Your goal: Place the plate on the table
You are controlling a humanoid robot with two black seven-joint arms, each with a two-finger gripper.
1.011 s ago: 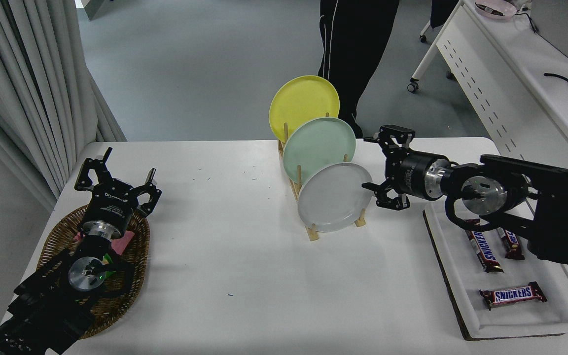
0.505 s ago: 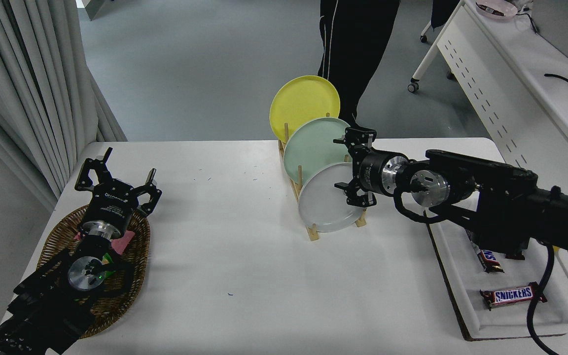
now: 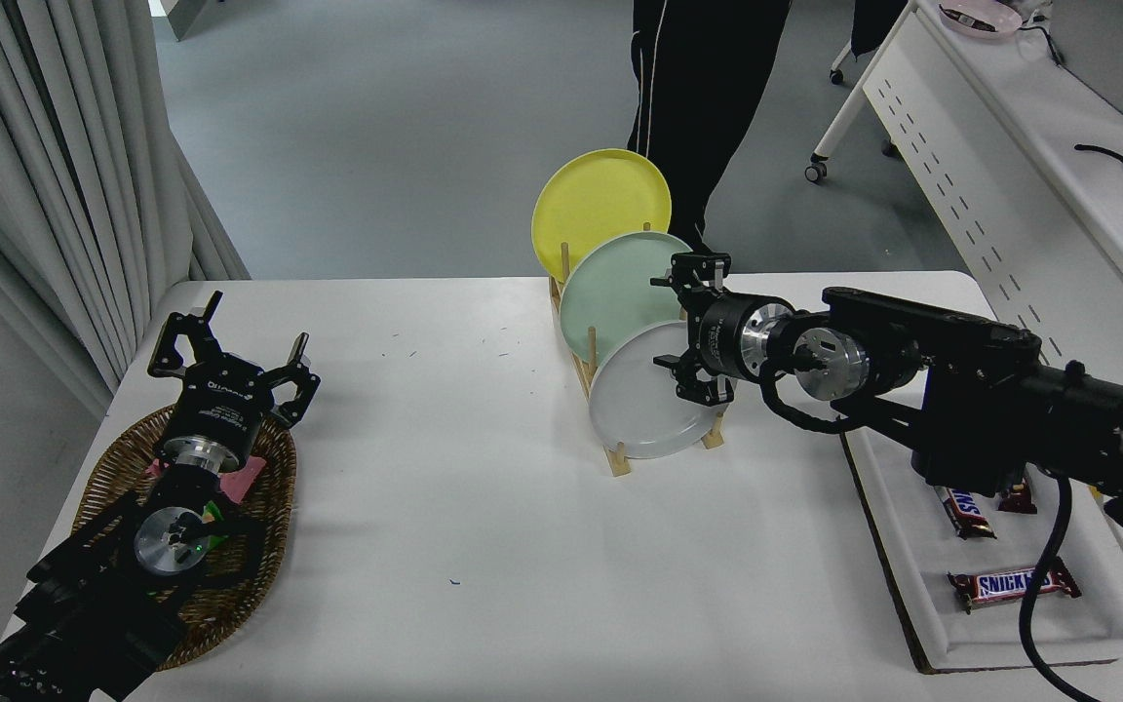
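The light grey plate (image 3: 632, 408) stands on edge in the front slot of a wooden rack (image 3: 617, 458) on the white table (image 3: 484, 526). A mint green plate (image 3: 615, 292) and a yellow plate (image 3: 596, 205) stand behind it. My right gripper (image 3: 669, 325) comes in from the right and is open, its fingers spread above and below the grey plate's upper right rim, which it partly hides. I cannot tell whether it touches the plate. My left gripper (image 3: 230, 353) is parked open at the lower left, above a wicker basket (image 3: 113, 468).
A white tray (image 3: 922, 604) with Snickers bars (image 3: 1015, 583) lies at the right, under my right arm. A person's dark-clad legs (image 3: 703, 88) stand behind the rack. A white desk (image 3: 1010, 146) is at the far right. Curtains hang at the left.
My right gripper has moved left, from beside the rack to over the grey plate's upper right rim, staying open. The plates and left arm have not moved.
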